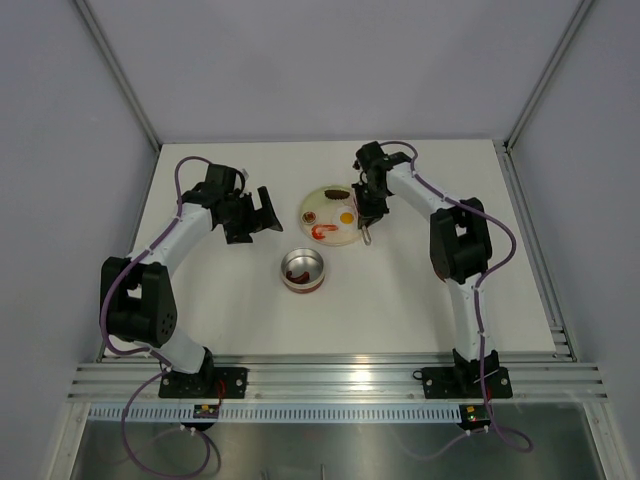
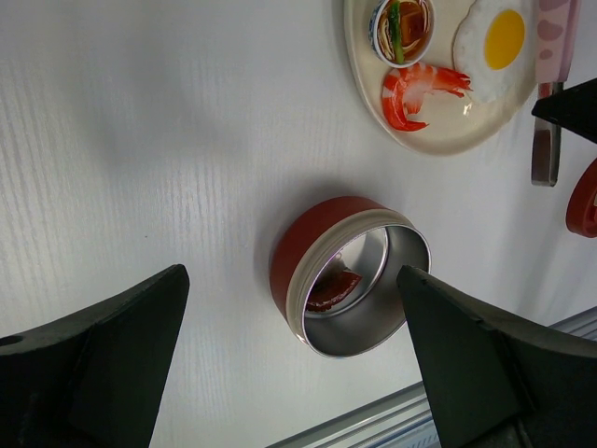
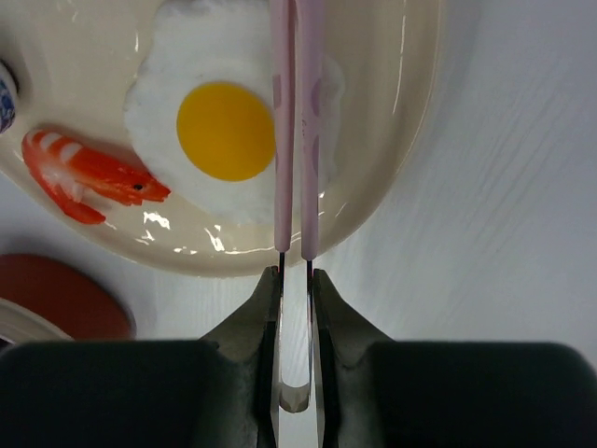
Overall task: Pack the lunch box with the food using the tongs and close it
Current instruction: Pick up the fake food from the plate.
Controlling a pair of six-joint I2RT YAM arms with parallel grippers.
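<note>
The lunch box (image 1: 303, 270) is a round open tin with a red wall (image 2: 298, 257); a dark red-brown food piece (image 2: 333, 285) lies inside it. My left gripper (image 2: 291, 280) hangs above it, open, holding nothing; from above it is to the tin's upper left (image 1: 264, 212). My right gripper (image 3: 296, 275) is shut on the pink tongs (image 3: 297, 140) near their joined metal end. The tongs' arms run close together over the fried egg (image 3: 219, 131); their tips are out of frame. A red-and-white shrimp strip (image 3: 89, 177) lies left of the egg.
The food sits on a pale plate (image 1: 318, 202), with a small dish (image 2: 403, 28) and a dark brown piece (image 1: 335, 193). A red rounded edge (image 2: 583, 201), seemingly the lid, shows beside the tongs' metal end (image 2: 546, 149). The metal rail (image 1: 330, 375) runs along the near edge.
</note>
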